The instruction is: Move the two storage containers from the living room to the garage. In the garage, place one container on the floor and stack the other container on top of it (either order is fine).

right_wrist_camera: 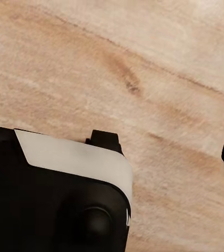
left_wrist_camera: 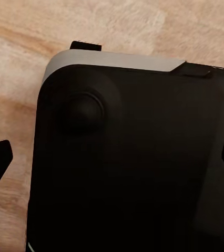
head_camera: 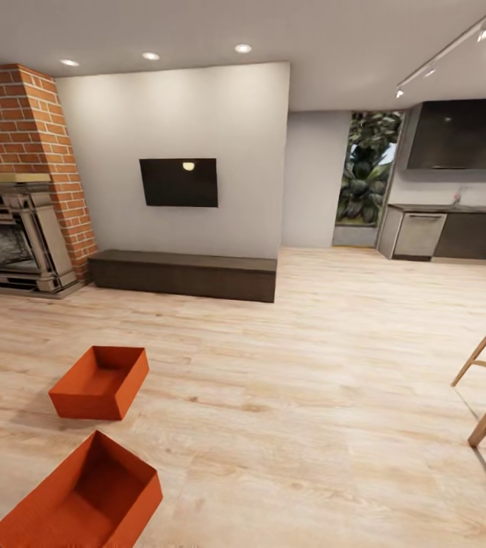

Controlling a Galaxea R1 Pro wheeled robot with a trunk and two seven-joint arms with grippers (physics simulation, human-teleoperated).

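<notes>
Head view: two storage containers lie on living-room planks toward the left arm's side (near the fireplace); wrist views: robot base above wood, fingers' state indeterminable.

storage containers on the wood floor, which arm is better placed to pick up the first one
Left, probably. In the head view both storage containers, the near one and the far one, lie on the plank floor at the robot's left. Both are out of reach now, so it must drive closer first.
</notes>
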